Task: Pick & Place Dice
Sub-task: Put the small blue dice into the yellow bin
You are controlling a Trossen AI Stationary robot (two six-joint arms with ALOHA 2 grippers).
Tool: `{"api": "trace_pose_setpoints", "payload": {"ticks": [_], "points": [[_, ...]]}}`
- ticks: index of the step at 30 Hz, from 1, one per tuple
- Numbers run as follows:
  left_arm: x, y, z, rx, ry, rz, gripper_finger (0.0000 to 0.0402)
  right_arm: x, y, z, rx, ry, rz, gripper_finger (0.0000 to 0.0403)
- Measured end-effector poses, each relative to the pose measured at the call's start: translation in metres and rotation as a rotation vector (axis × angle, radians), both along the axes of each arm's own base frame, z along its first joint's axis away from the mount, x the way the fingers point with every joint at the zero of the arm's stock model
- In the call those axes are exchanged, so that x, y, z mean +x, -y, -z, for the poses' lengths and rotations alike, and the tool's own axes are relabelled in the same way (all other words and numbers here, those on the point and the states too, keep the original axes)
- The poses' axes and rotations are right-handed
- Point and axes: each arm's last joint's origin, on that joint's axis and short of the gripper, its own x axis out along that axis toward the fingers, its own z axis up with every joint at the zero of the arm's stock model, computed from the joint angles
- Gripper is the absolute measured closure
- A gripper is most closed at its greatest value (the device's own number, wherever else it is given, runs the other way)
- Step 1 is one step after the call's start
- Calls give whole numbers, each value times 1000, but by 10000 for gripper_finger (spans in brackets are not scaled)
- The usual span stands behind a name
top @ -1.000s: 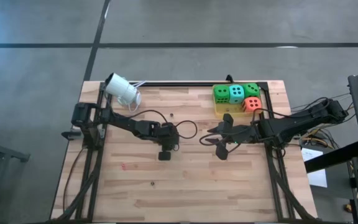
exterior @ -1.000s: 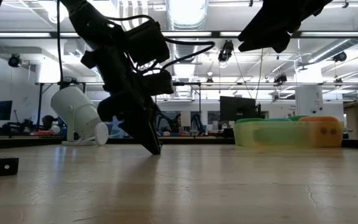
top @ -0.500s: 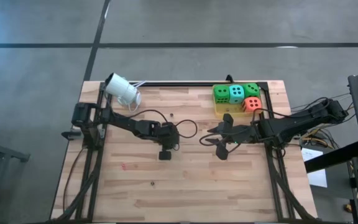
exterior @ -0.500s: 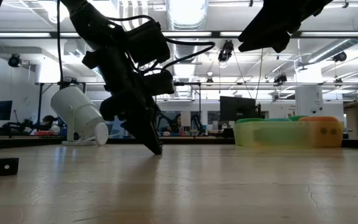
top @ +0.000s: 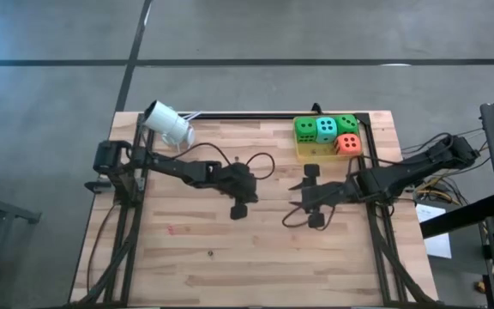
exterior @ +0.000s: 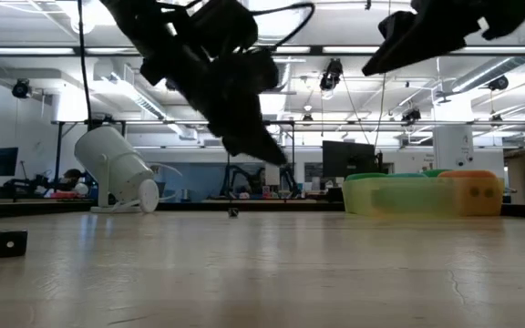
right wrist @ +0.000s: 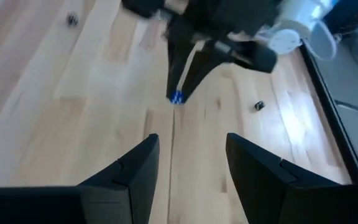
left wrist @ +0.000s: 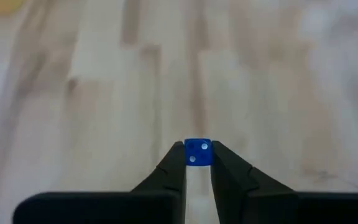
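1. A pale plank-wood table [top: 195,257] carries a translucent yellow tray [top: 303,153] at its far right corner.
2. Four soft foam dice [top: 326,130] sit packed in that tray: two green, one teal, one orange-red.
3. Left of the tray, the left gripper [left wrist: 197,155] pinches a tiny blue die [left wrist: 197,152] above the boards.
4. The right gripper [right wrist: 188,165], nearer the tray, hangs spread and empty.

White cam [top: 169,124] at table [top: 195,257] corner.

bright overhead lighting, blurred wrist views
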Motion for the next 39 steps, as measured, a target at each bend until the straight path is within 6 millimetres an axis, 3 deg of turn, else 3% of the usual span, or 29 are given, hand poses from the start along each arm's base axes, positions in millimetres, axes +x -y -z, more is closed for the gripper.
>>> {"api": "trace_pose_setpoints", "payload": {"ticks": [10,26,30,39], "points": [[14,-10,-15,-140,205,-36,356,-11,-13,4,-7,-73,-55,220],[64,-14,27,-87,101,-34,350,-19,-16,-3,40,-38,-51,220],[69,-15,38,-81,55,-40,333,-19,-16,-3,45,-38,-49,220],[70,-13,41,-78,44,-40,326,-19,-17,-4,48,-28,-51,220]]}}
